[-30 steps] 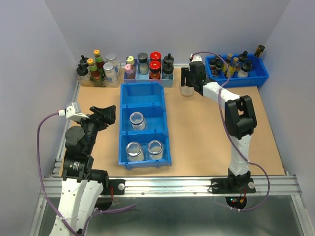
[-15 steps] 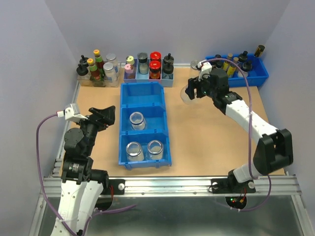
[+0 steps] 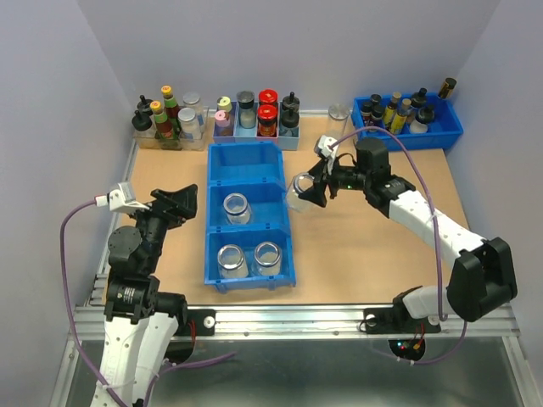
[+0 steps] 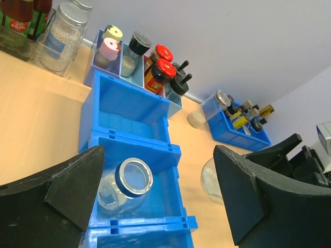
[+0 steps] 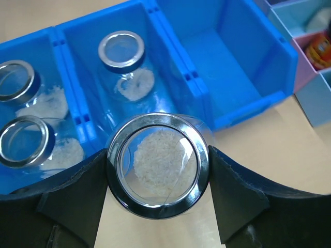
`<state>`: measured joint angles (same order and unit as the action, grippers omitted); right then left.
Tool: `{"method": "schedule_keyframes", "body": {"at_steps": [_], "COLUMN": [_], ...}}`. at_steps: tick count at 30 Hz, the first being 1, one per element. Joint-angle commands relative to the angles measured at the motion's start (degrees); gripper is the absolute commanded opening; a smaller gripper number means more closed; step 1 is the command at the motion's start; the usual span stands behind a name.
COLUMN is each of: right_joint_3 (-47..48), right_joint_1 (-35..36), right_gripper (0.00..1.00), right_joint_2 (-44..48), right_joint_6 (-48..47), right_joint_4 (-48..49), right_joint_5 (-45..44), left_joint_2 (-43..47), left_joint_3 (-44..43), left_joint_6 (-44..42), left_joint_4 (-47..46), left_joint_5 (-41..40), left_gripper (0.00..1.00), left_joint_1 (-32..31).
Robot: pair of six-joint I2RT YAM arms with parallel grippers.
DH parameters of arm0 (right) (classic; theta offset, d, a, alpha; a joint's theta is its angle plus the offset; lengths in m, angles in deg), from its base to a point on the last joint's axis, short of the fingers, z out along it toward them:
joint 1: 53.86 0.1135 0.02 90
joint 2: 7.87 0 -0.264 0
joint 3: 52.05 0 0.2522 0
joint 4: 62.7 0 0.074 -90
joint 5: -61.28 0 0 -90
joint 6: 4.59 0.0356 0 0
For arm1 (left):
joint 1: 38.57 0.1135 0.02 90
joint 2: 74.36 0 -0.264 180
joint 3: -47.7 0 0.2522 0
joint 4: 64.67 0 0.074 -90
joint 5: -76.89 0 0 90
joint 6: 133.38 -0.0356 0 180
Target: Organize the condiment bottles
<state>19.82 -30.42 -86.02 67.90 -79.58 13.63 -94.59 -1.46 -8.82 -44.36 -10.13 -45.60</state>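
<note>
Right fingers (image 5: 77, 191) clamp a jar (image 5: 158, 170) beside the blue bin (image 3: 246, 165), left fingers (image 4: 67, 191) apart; the jar may clip the bin's wall.

Pale lavender walls (image 3: 280, 51) around wooden tabletop (image 3: 356, 254)

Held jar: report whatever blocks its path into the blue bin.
Nothing visible does. The jar in the right pincer hangs just right of the blue bin, whose far compartment is empty.
</note>
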Motion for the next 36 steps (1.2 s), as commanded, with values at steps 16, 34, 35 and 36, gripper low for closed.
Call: {"method": "schedule_keyframes", "body": {"at_steps": [16, 34, 35, 36], "right_joint_3": [11.9, 20.0, 20.1, 20.2], "right_joint_1": [9.5, 14.1, 14.2, 14.3], "right_gripper": [0.0, 0.0, 0.0, 0.0], "right_joint_2": [-14.0, -24.3, -24.7, -25.6], "right_joint_6": [-11.4, -15.8, -15.8, -16.0], "right_joint_4": [3.4, -6.2, -6.4, -6.4], "right_joint_5": [3.1, 3.6, 3.4, 3.3], "left_joint_2": [1.6, 1.1, 1.1, 1.2], "left_joint_3": [-1.7, -1.8, -1.7, -1.8], "left_joint_6": [-1.0, -1.0, -1.0, -1.1], "left_joint_4": [-0.1, -0.7, -0.7, -0.7], "left_joint_5": [-0.3, -0.2, -0.2, -0.2], "left_gripper": [0.97, 0.97, 0.97, 0.97], "left_joint_1": [0.0, 0.0, 0.0, 0.0]}}
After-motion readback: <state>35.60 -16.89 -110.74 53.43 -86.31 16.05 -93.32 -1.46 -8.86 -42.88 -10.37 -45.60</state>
